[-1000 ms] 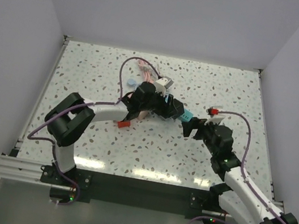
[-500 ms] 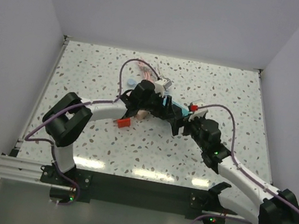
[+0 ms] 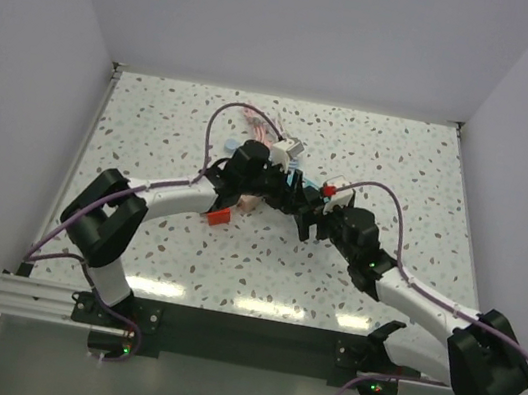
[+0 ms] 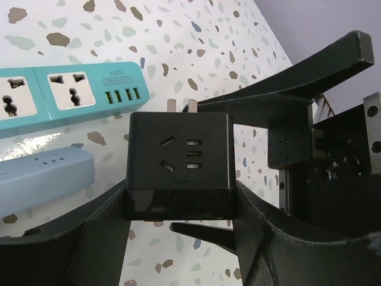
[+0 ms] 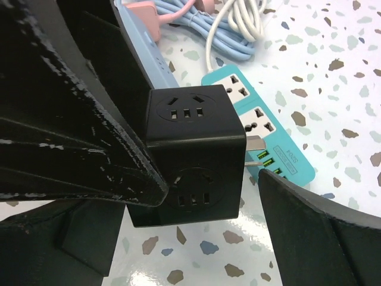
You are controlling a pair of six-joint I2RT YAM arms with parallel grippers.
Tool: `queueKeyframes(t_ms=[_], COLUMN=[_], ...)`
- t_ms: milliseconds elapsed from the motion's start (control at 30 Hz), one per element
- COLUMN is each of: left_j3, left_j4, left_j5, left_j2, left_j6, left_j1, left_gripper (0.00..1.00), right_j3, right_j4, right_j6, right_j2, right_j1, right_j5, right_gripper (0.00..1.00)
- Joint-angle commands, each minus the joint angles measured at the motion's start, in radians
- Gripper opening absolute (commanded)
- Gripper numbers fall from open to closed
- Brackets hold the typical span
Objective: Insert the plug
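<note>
The plug is a black cube adapter with metal prongs. My left gripper is shut on it, one finger on each side, and holds it well above the table. The prongs point toward the teal power strip, a short gap away; the strip also shows in the left wrist view. My right gripper is open and straddles the same cube; its right finger stands clear of it. In the top view both grippers meet at mid-table.
A light blue power strip lies beside the teal one. Coiled pale blue, white and pink cables lie behind the strips. A small red object lies on the table under the left forearm.
My right arm has moved a little left, closer to the left gripper, and its open fingers now sit around the held cube. The left gripper has shifted slightly.
</note>
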Motion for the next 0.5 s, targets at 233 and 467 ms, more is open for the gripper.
queueKeyframes(t_ms=[233,467], left_j3=[-0.014,-0.045], left_j4=[0.07,0.13], left_j5=[0.07,0.138], left_j2=[-0.039,-0.053], left_j6=[-0.017,-0.034], left_j1=[0.0,0.002], left_gripper=[0.0,0.0], right_j3=[0.003,0.026], right_j4=[0.115,0.115], right_j6=[-0.05,-0.055], right_j2=[-0.048,0.015], right_j1=[0.009,0.009], right_j5=[0.001,-0.02], right_gripper=[0.69,0.46])
